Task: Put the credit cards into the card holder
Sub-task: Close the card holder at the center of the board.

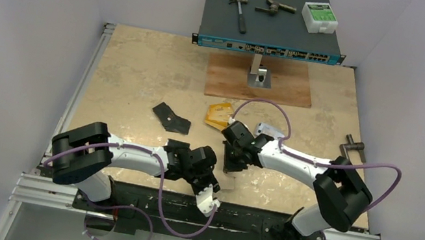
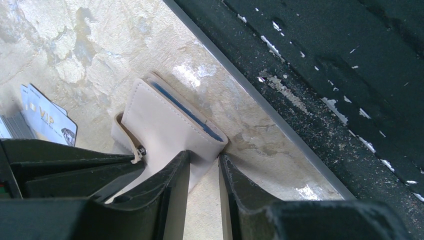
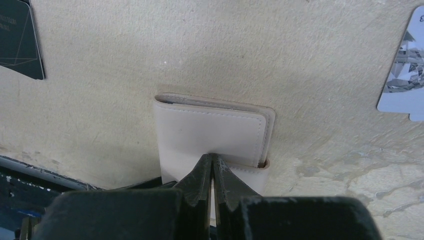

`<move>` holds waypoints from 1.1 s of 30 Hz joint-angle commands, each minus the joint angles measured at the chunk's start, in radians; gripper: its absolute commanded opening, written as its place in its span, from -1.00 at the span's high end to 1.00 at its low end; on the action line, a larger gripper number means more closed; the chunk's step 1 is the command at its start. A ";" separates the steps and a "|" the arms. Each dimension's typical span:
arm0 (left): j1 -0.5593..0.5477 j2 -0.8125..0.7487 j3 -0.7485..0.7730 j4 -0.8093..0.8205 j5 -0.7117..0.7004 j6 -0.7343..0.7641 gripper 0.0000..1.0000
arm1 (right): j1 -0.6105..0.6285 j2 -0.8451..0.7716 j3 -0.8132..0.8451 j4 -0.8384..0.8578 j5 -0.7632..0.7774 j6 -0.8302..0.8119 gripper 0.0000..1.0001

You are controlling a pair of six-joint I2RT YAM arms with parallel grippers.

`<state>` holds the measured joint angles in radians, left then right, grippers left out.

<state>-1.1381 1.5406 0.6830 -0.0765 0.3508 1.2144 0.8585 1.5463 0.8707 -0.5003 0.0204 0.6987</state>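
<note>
The pale beige card holder (image 2: 165,112) lies folded near the table's front edge, a blue lining showing at its rim. My left gripper (image 2: 205,155) is shut on its near corner, one finger over the cover and the other against the edge. My right gripper (image 3: 212,157) is shut, its tips pressed against the card holder's (image 3: 210,130) cover. In the top view both grippers (image 1: 214,183) (image 1: 231,161) meet over it. Orange credit cards (image 1: 219,114) and a silvery one (image 1: 271,130) lie farther back. Silvery cards (image 2: 47,115) lie right of the holder.
Black cards lie left of the orange cards. A wooden board (image 1: 259,81) and a network switch (image 1: 272,21) with tools stand at the back. A metal tool (image 1: 353,147) lies at the right. The black front rail (image 2: 325,75) runs close by the holder.
</note>
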 commanded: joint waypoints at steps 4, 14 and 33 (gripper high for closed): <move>0.008 -0.002 0.016 -0.020 0.019 -0.024 0.48 | 0.025 -0.041 -0.073 -0.085 0.032 0.042 1.00; 0.008 -0.001 0.020 -0.025 0.010 -0.038 0.49 | 0.049 -0.101 -0.116 -0.044 0.077 0.116 1.00; 0.016 0.018 0.059 -0.054 -0.012 -0.086 0.51 | 0.285 -0.138 -0.381 0.121 0.284 0.493 1.00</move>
<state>-1.1374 1.5463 0.7059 -0.1146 0.3462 1.1606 1.0775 1.3396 0.6083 -0.3294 0.3527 1.0580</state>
